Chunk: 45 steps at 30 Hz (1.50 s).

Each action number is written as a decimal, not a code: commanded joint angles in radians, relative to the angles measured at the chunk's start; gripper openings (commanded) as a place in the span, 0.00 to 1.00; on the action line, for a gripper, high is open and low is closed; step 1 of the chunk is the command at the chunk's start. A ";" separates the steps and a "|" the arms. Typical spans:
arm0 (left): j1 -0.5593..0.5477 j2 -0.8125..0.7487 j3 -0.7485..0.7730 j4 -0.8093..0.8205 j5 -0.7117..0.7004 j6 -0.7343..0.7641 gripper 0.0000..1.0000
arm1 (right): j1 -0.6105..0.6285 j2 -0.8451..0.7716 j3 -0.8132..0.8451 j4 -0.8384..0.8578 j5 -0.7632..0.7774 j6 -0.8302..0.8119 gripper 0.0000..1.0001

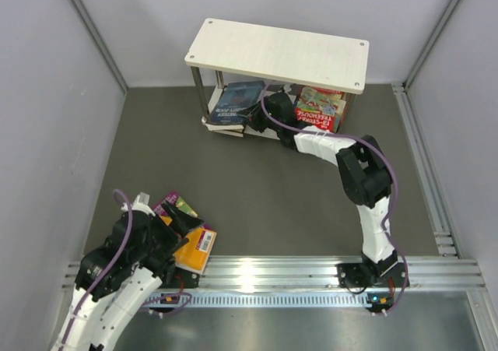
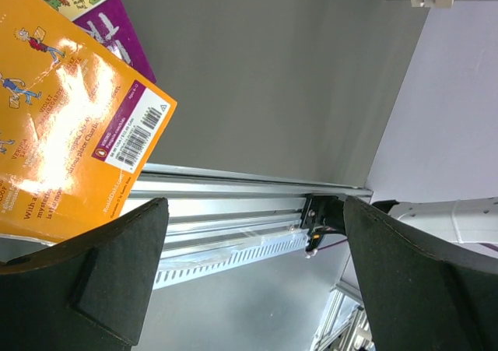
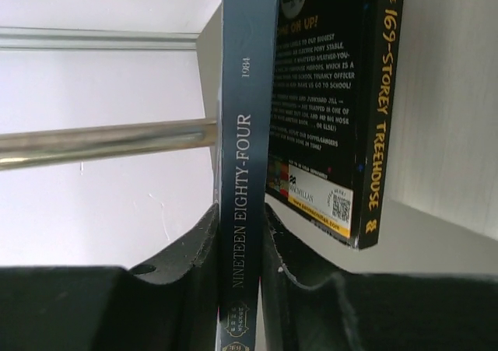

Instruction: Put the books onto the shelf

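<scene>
The left tool gapes wide by an orange paperback on the tabletop. The right tool pinches a dark blue Nineteen Eighty-Four paperback lying flat under the top board of the shelf, above a black Treehouse book.

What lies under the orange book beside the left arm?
A purple book pokes out from under the orange book. Whether more books lie beneath is hidden by its cover.

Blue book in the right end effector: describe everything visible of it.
The blue book is a thin dark-blue paperback, its spine lettered "Nineteen Eighty-Four" and "1984". The right end effector pinches it across the spine from both sides. It lies flat in the shelf, just above a black book.
</scene>
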 commanded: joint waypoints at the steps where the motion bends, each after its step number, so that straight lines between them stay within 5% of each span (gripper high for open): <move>1: -0.003 0.002 -0.021 0.053 0.026 -0.003 0.99 | -0.011 0.013 0.110 0.030 -0.005 -0.031 0.21; 4: -0.003 0.016 -0.018 0.062 0.020 0.000 0.99 | -0.020 0.053 0.144 0.017 -0.019 -0.019 0.35; 5: -0.003 0.019 -0.016 0.062 0.015 0.002 0.99 | -0.025 0.064 0.170 0.004 -0.036 -0.019 0.51; 8: -0.003 0.024 -0.006 0.058 -0.002 0.002 0.99 | -0.026 0.071 0.199 -0.046 -0.042 -0.026 0.74; 10: -0.003 0.022 -0.004 0.056 -0.010 -0.003 0.99 | -0.031 0.055 0.200 -0.091 -0.044 -0.034 0.80; 20: -0.003 0.048 -0.006 0.108 -0.051 -0.010 0.99 | -0.026 0.005 0.299 -0.563 -0.082 -0.166 0.93; 29: -0.003 0.107 -0.010 0.177 -0.050 -0.004 0.98 | -0.022 -0.014 0.387 -0.780 -0.013 -0.325 0.96; 33: -0.003 0.126 -0.010 0.200 -0.048 -0.004 0.98 | -0.022 -0.039 0.388 -0.789 0.015 -0.353 0.95; 37: -0.003 0.134 -0.010 0.206 -0.042 -0.006 0.98 | -0.025 -0.103 0.292 -0.633 0.033 -0.339 0.81; 45: -0.003 0.120 0.013 0.160 -0.060 -0.007 0.98 | -0.034 -0.076 0.311 -0.579 0.061 -0.309 0.24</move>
